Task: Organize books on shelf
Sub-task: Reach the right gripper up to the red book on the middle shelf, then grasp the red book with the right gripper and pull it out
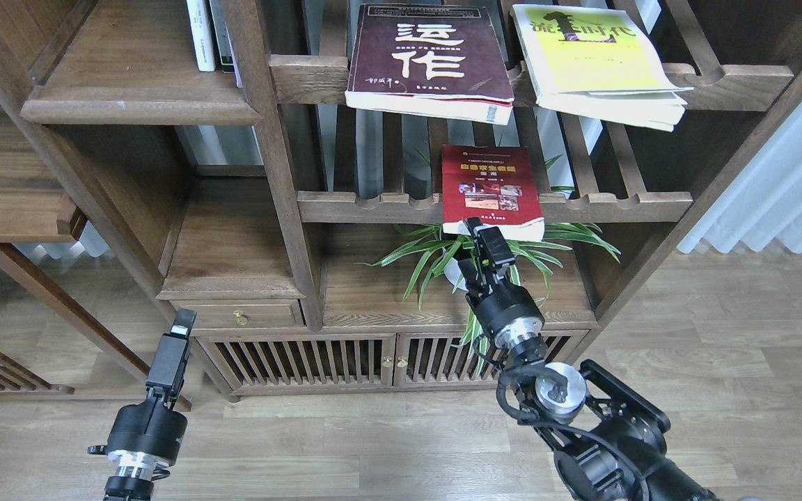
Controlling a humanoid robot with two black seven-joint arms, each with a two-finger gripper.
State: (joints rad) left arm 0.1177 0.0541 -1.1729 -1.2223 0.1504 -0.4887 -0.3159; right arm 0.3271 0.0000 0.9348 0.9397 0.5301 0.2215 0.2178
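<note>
Head view, red book [490, 188] overhanging a slatted shelf rail [373, 206] just above the right gripper [482, 233], jaws' gap unclear, maroon book [431, 59] and yellow book [596, 59] higher up, left gripper [184, 321] far lower-left, opening unreadable

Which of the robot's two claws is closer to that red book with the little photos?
The right. The right gripper sits at the front lower edge of the red book, under its overhang. The left gripper hangs far off to the left, low by the drawer.
</note>
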